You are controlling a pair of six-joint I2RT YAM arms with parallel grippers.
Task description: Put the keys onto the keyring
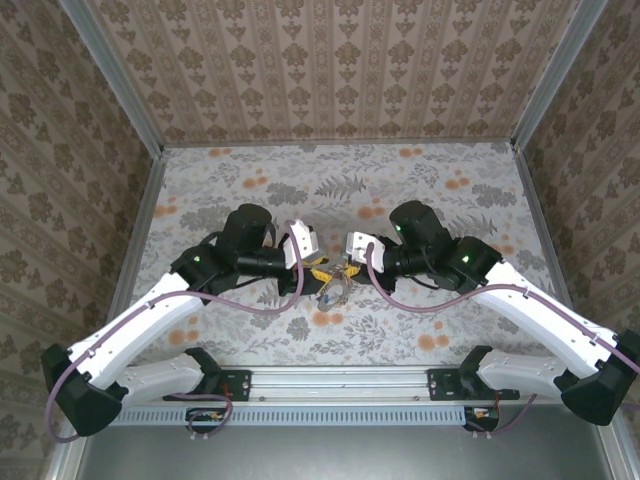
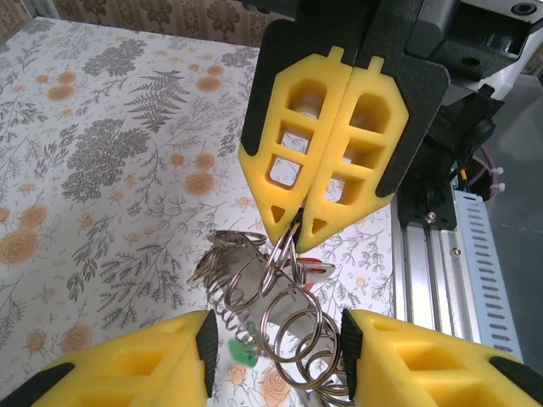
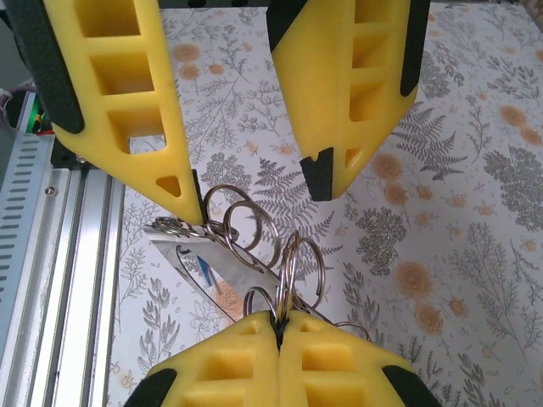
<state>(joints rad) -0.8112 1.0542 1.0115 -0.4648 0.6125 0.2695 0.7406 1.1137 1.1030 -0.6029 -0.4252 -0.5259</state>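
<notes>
Closest to the left wrist camera, we are seeing the left fingers (image 2: 136, 369) standing spread at seven and five o'clock. The keyring (image 2: 284, 309), a bunch of linked silver wire loops, is sitting in the gap between them. We cannot tell from this view whether either pad is touching the loops. Reaching in from twelve o'clock, the right fingers (image 2: 339, 144) are pressing together and pinching one loop of the keyring at their very tip. A green-headed key (image 2: 243, 356) is peeking out at seven o'clock of the bundle, and a red-headed key (image 2: 318, 270) is lying at one o'clock of it. Through the right wrist camera we are watching the same pinch at six o'clock, while one tip of the spread pair is sitting right against the loops at ten o'clock of the bundle. From above, both arms are meeting over the middle of the flowered table (image 1: 420, 190), with the keyring glinting just below the two pairs of fingers. Its low end is hanging clear of the table.
</notes>
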